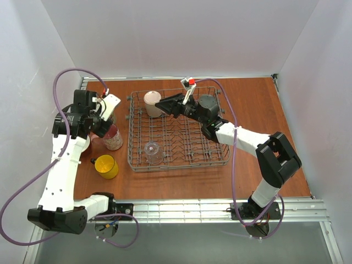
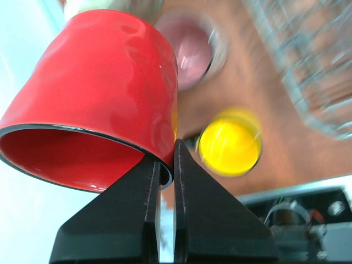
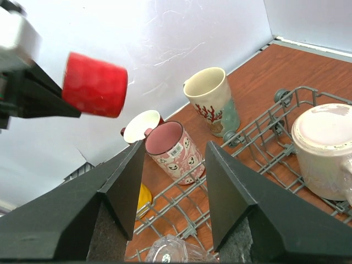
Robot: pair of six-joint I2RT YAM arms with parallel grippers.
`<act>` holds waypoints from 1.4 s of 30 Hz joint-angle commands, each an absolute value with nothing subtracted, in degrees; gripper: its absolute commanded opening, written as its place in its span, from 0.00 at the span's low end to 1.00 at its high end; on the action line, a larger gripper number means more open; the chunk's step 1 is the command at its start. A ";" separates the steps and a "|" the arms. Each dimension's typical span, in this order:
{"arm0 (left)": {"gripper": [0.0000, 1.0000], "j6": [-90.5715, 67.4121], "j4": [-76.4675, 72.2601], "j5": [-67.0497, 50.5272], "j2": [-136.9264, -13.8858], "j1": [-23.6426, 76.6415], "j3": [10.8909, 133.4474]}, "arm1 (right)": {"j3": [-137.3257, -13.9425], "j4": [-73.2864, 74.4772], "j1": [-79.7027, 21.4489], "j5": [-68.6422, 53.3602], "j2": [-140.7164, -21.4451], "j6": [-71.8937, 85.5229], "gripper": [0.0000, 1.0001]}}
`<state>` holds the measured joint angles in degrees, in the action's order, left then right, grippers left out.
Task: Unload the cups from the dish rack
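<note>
No word, brand or number can be read in any view. The pink mug [image 3: 177, 159] carries a small white sticker [image 3: 175, 149] with dark marks like a barcode, too small to make out. The cream mug [image 3: 210, 93] bears only a red coral-like drawing with a greenish patch beside it.

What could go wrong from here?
1. The left tool pinches the red cup only at its rim; it could slip and drop onto the pink cup or yellow cup below.
2. The right tool, open near the cream cup, could knock it against the rack wires.
</note>
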<state>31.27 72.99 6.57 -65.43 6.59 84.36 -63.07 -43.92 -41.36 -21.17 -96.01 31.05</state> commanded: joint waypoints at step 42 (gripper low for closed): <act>0.00 52.82 78.66 10.11 -71.72 -20.65 59.66 | -61.35 -44.91 -42.28 -20.39 -92.02 23.20 0.44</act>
